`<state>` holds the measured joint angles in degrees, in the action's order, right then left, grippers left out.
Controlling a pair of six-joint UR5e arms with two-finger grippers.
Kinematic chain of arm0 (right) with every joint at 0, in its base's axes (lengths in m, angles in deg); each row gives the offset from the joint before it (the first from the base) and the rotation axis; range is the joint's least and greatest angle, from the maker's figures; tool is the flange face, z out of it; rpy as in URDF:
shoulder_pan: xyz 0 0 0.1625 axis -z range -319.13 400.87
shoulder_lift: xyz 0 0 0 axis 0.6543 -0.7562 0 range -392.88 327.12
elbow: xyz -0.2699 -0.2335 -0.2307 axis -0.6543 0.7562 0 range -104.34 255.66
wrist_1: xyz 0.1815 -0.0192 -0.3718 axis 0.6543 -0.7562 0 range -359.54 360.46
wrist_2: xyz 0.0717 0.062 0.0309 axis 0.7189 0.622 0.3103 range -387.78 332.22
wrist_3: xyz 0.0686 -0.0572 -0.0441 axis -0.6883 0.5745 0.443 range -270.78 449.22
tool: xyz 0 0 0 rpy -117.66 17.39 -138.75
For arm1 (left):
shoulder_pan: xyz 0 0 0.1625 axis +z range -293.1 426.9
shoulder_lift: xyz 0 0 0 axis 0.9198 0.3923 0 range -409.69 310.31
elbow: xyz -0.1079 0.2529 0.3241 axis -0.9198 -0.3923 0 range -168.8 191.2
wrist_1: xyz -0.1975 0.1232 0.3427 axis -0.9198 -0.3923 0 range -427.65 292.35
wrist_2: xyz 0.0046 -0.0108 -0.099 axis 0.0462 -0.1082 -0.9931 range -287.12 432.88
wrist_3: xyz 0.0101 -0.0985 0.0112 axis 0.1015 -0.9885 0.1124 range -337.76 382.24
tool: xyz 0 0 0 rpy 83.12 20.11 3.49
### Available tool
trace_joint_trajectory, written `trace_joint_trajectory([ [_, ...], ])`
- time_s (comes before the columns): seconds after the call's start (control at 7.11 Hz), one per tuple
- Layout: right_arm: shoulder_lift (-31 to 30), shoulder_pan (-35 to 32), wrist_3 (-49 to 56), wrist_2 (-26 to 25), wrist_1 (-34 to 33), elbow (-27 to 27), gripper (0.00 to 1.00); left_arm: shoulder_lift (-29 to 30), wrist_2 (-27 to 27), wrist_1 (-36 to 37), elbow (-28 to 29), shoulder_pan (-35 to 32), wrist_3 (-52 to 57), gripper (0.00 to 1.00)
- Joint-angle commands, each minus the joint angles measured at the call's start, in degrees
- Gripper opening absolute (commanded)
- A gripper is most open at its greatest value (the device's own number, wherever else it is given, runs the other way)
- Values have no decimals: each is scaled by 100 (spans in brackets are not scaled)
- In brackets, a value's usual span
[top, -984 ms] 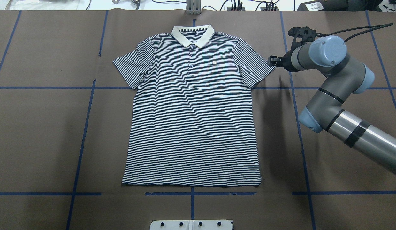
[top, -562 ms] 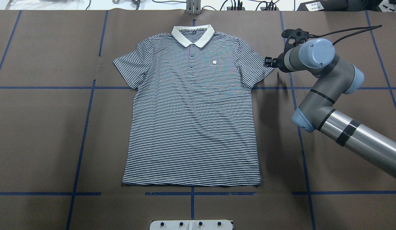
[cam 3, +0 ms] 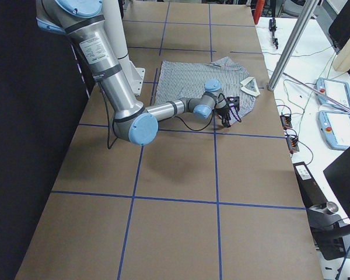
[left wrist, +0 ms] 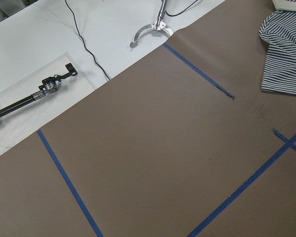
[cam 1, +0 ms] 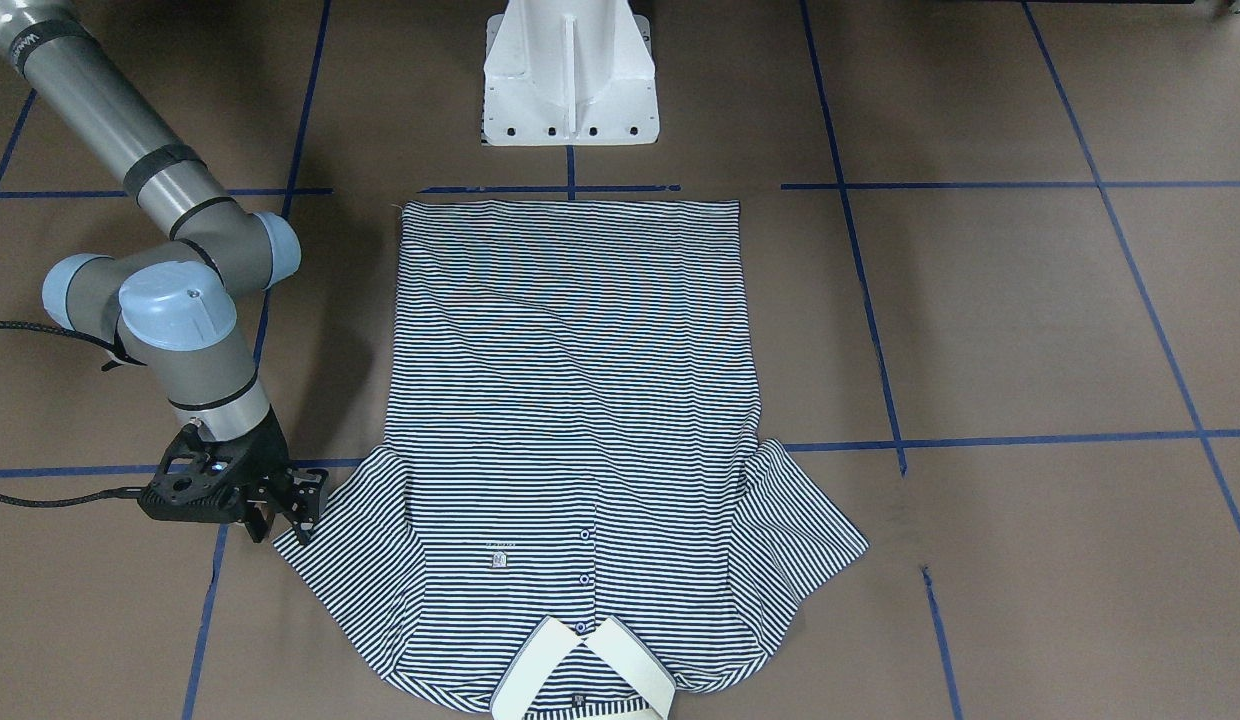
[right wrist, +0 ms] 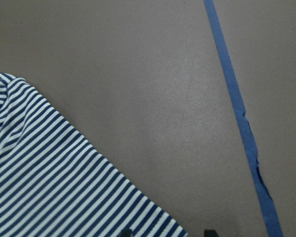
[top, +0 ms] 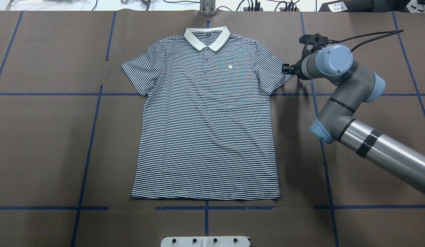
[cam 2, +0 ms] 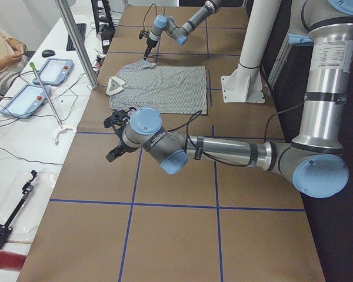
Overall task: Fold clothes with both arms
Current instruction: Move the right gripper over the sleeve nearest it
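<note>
The shirt (top: pixel 205 130) is laid flat and face up in the middle of the table (top: pixel 44 137), collar away from the robot, presumably so that a sleeve can be taken first. The right gripper (top: pixel 284 69) is set low at the outer corner of the sleeve (top: pixel 272 73). Its jaws are parted fairly wide around the hem corner, and nothing is gripped. The left gripper (cam 2: pixel 113 154) is held over bare table, well apart from the shirt; its opening cannot be told.
</note>
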<state>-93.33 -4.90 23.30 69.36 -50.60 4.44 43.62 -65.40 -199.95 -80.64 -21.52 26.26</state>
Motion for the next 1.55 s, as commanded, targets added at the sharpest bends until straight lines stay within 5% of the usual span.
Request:
trace_joint_trajectory([
  [0.0,7,6,0,-10,0,21,46,-6,-7,-7,0,0,20,100],
  [0.28,7,-2,0,-10,0,30,40,-15,-7,-7,0,0,20,100],
  [0.42,16,-3,0,-10,0,21,14,-15,2,-7,0,0,20,100],
  [0.56,59,-20,0,-10,-9,30,0,-24,2,-68,9,0,20,100],
  [0.98,340,-38,-148,-19,-131,21,0,-33,-7,-112,26,0,20,100],
  [1.41,1304,84,-1138,-395,-1439,-58,0,-33,-7,-112,26,0,11,100],
])
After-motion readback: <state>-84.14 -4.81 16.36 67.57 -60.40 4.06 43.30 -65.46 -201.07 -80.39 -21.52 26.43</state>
